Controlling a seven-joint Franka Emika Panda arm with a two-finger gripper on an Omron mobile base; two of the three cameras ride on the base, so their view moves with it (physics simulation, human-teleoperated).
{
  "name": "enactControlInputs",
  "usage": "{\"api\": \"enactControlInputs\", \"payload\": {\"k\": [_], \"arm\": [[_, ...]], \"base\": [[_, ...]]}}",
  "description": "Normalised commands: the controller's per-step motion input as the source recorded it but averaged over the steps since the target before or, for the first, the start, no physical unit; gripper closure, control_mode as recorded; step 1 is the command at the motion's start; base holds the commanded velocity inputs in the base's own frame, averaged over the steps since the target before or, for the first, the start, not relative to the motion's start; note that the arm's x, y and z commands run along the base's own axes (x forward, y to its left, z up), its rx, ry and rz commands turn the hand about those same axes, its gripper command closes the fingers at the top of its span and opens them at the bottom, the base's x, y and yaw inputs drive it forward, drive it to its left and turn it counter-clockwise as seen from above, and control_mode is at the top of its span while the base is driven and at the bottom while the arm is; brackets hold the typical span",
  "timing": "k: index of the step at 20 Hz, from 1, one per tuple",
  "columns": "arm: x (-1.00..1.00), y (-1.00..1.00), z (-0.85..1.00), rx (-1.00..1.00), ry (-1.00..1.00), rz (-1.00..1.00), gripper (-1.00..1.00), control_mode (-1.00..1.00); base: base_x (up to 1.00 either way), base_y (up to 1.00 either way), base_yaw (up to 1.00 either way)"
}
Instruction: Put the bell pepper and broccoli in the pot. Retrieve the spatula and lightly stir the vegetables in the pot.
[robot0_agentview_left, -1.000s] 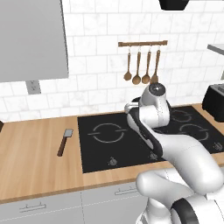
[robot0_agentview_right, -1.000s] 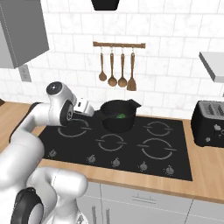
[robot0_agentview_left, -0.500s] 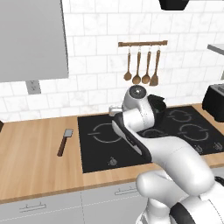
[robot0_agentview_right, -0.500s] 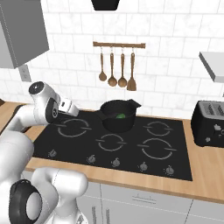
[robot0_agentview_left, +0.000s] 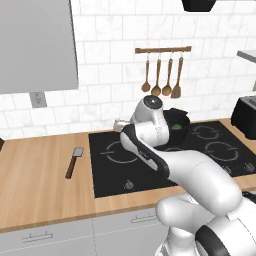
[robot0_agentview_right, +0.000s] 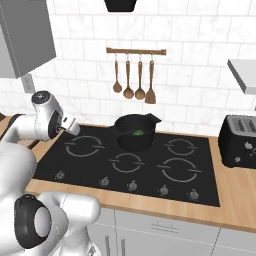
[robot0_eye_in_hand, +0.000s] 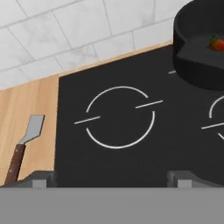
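The spatula (robot0_eye_in_hand: 29, 139), with a grey blade and a brown handle, lies on the wooden counter left of the cooktop; it also appears in the left base view as the spatula (robot0_agentview_left: 74, 161). The black pot (robot0_agentview_right: 134, 135) stands on a rear burner with the green broccoli (robot0_agentview_right: 137, 132) inside. In the hand view the pot (robot0_eye_in_hand: 199, 52) is at the upper right and holds the red-orange bell pepper (robot0_eye_in_hand: 215, 43). My gripper (robot0_eye_in_hand: 111, 179) hovers open and empty over the rear left burner, between pot and spatula. It shows as the gripper (robot0_agentview_left: 119, 125) in the left base view.
A black cooktop (robot0_agentview_left: 115, 172) is set into the wooden counter (robot0_agentview_left: 35, 185). Wooden spoons and a turner hang on a wall rail (robot0_agentview_right: 135, 51) behind the pot. A black toaster (robot0_agentview_right: 239, 141) stands at the right. A grey wall cabinet (robot0_agentview_left: 37, 45) hangs upper left.
My arm has swung left, away from the pot, and now stands over the rear left burner, nearer the spatula. The gripper has stayed open.
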Motion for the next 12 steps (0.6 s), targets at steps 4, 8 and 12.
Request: {"api": "enactControlInputs", "payload": {"k": [4, 8, 12], "arm": [[0.0, 0.64, 0.0, 0.01, 0.03, 0.05, -1.0, -1.0], [0.0, 0.6, -0.07, 0.0, 0.0, 0.09, -1.0, -1.0], [0.0, 0.53, -0.24, 0.0, 0.0, 0.09, -1.0, -1.0]], "base": [[0.0, 0.0, 0.0], [0.0, 0.0, 0.0], [0.0, 0.0, 0.0]]}}
